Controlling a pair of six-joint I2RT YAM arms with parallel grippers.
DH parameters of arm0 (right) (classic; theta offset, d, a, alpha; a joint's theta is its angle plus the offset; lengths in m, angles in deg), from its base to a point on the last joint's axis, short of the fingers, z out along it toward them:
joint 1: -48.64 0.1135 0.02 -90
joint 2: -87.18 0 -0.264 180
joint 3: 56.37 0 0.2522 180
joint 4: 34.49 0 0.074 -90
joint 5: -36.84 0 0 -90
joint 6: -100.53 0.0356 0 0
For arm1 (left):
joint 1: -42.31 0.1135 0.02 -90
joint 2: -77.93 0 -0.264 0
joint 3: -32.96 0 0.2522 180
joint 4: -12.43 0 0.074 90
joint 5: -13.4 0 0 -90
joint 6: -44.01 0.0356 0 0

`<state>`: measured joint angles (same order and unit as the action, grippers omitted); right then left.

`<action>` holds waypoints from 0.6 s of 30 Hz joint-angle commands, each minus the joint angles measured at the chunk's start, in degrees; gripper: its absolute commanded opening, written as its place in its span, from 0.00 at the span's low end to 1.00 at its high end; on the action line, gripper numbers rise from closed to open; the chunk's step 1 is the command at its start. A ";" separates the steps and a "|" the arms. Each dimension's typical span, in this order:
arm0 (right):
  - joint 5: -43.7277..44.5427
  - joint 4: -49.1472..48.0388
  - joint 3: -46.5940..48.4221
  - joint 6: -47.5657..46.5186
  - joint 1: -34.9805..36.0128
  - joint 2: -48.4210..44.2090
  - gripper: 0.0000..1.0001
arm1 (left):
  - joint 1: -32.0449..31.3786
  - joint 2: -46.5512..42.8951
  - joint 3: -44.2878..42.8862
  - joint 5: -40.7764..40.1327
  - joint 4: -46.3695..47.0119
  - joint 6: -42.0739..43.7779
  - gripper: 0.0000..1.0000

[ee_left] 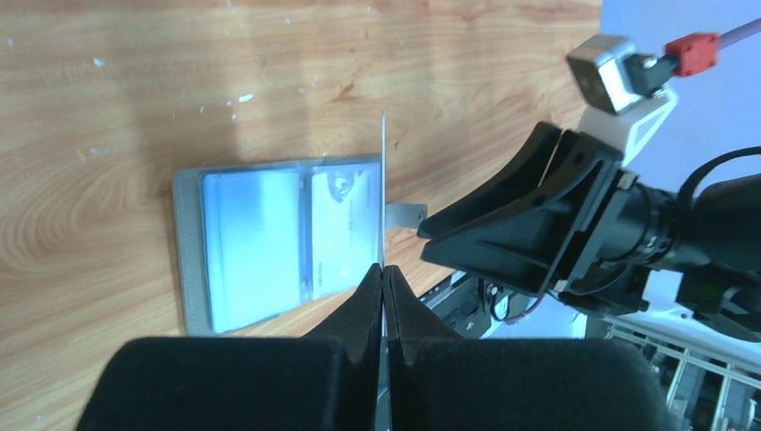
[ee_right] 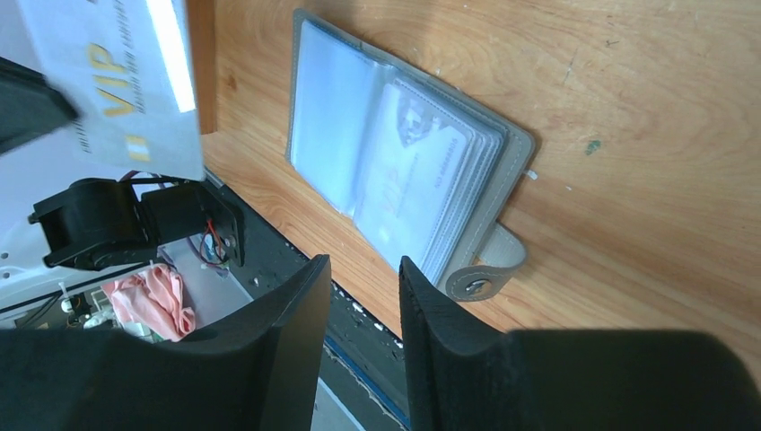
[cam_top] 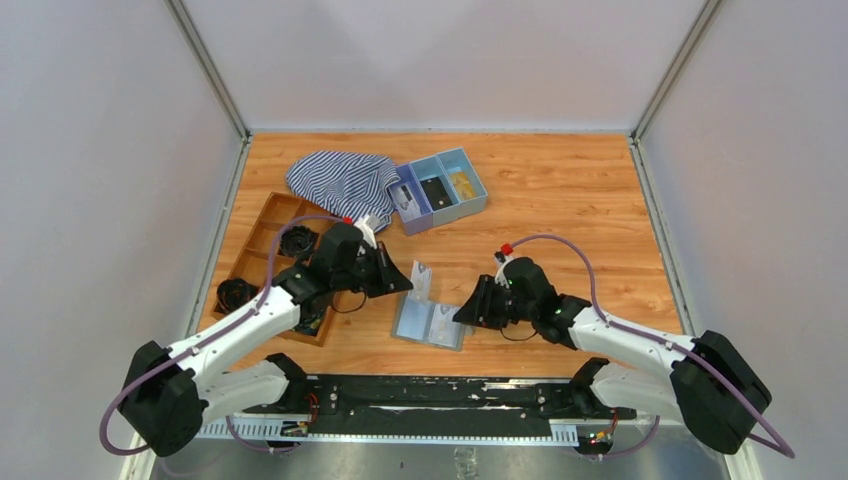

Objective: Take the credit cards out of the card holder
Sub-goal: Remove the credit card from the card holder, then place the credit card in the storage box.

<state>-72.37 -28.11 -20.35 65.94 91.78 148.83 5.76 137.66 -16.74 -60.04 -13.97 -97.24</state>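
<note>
The grey card holder [cam_top: 430, 322] lies open on the table between my two grippers, with its pale pockets facing up. A card [ee_right: 417, 175] with VIP lettering sits in its right pocket. My left gripper [cam_top: 408, 285] is shut on another pale VIP card [cam_top: 421, 279] and holds it on edge above the holder's far side. That card shows edge-on in the left wrist view [ee_left: 382, 189] and face-on in the right wrist view [ee_right: 117, 81]. My right gripper [cam_top: 463, 312] is open and empty at the holder's right edge, beside the snap strap [ee_right: 480, 274].
A blue three-compartment tray [cam_top: 445, 190] and a striped cloth [cam_top: 340, 180] lie at the back. A brown wooden organiser [cam_top: 265, 250] with black items stands to the left. A black rail [cam_top: 420, 395] runs along the near edge.
</note>
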 commanded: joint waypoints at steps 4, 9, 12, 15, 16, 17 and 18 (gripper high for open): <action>1.58 4.32 1.43 -1.95 0.70 -1.90 0.39 | 3.57 3.88 -6.60 0.49 1.16 -0.04 0.00; 3.44 7.08 1.45 -2.60 0.67 -4.91 0.39 | 7.77 11.22 -10.75 3.56 5.03 0.08 0.00; 4.30 9.81 1.54 -3.09 0.59 -6.22 0.39 | 11.02 15.91 -13.08 5.75 8.81 -0.70 0.00; 4.71 10.72 1.73 -3.53 0.51 -6.82 0.39 | 13.29 20.12 -16.82 6.21 10.31 -1.15 0.00; 4.90 10.95 1.79 -3.65 0.43 -6.85 0.39 | 13.91 21.13 -17.89 5.83 10.82 -1.52 0.00; 5.01 11.02 1.92 -3.77 0.44 -6.77 0.39 | 14.55 22.28 -18.81 5.55 11.47 -2.14 0.00; 5.13 11.07 2.05 -3.86 0.35 -6.72 0.39 | 15.24 23.23 -19.56 5.25 12.19 -3.06 0.00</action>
<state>-69.15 -19.91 -20.08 63.56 91.78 142.58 18.72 158.07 -32.17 -55.96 -6.69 -98.22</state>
